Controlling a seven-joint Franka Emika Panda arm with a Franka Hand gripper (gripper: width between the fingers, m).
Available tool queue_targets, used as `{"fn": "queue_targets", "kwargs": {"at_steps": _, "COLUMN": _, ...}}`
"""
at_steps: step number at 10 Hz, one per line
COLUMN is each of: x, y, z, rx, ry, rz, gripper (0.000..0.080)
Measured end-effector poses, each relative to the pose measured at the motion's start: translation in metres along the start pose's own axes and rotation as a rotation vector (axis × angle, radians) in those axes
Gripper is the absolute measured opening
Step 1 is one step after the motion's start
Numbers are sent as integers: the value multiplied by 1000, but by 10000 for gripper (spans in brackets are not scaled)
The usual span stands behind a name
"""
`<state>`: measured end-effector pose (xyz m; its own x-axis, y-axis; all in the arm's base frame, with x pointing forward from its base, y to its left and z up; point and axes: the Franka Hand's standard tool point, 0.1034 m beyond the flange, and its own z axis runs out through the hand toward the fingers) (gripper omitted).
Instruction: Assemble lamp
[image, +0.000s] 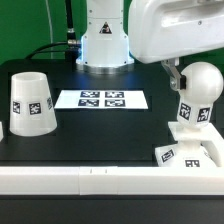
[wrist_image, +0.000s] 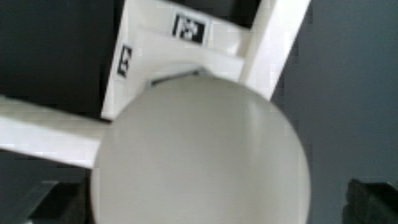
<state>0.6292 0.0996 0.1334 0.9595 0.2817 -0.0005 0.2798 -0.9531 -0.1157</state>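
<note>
Nearest me, at the exterior view's right, the low square white plastic lamp base (image: 200, 152) carries the white ball bulb (image: 202, 84) upright on its neck, seemingly seated so the shade can follow. The two-finger gripper (wrist_image: 208, 200) straddles the ball, jaws wide, clasping nothing. Farther off, the white tapered cup-like shade (image: 30, 101) stands well apart, wide end down, beside the marker board (image: 101, 98).

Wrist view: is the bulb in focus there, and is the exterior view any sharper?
Wrist view: the bulb fills most of the frame, soft and out of focus; the markers on the base are smeared. Exterior view: sharper, the marker board tags are legible, the shade bright without harsh glare.
</note>
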Motion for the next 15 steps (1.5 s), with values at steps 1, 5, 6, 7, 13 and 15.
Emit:
{"fn": "queue_targets", "kwargs": {"at_steps": 1, "x": 1, "y": 2, "z": 2, "rx": 6, "ry": -24, "rz": 2, "gripper": 698}}
{"fn": "queue_targets", "kwargs": {"at_steps": 5, "x": -3, "y": 5, "z": 10, "rx": -16, "ry": -14, "rz": -56, "gripper": 698}}
{"fn": "queue_targets", "kwargs": {"at_steps": 6, "x": -4, "y": 7, "z": 10, "rx": -16, "ry": -15, "rz": -69, "gripper": 698}}
{"fn": "queue_targets", "kwargs": {"at_steps": 7, "x": -5, "y": 10, "z": 10, "rx": -16, "ry": -15, "rz": -67, "gripper": 698}}
{"fn": "queue_targets", "kwargs": {"at_steps": 13, "x": -5, "y": 11, "z": 11, "rx": -13, "ry": -16, "rz": -37, "gripper": 698}}
{"fn": "queue_targets", "kwargs": {"at_steps": 15, "x": -5, "y": 10, "z": 12, "rx": -9, "ry": -15, "rz": 42, "gripper": 698}}
